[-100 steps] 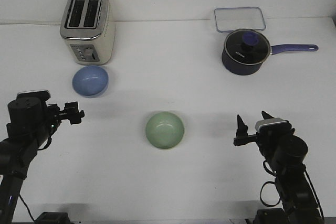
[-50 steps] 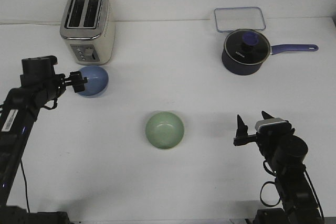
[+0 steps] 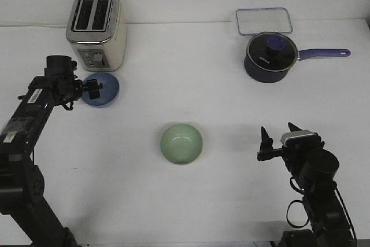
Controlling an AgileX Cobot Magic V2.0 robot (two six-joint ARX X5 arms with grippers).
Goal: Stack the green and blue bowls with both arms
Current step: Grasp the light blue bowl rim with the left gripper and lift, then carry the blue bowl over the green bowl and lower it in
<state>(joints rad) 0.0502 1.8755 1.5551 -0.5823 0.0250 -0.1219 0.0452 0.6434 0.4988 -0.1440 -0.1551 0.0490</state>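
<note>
The pale blue bowl [image 3: 103, 90] sits on the table in front of the toaster, at the left. My left gripper [image 3: 92, 89] is over the bowl's left rim; I cannot tell whether its fingers are open or shut. The pale green bowl [image 3: 181, 143] sits alone near the middle of the table, with no gripper near it. My right gripper [image 3: 277, 137] is open and empty at the right, well apart from the green bowl.
A silver toaster [image 3: 96, 29] stands just behind the blue bowl. A dark navy saucepan [image 3: 270, 57] with a purple handle and a clear lidded container [image 3: 263, 21] stand at the back right.
My left arm has reached forward and right from the near left until its gripper is over the blue bowl's rim. The right arm and both bowls have not moved.
</note>
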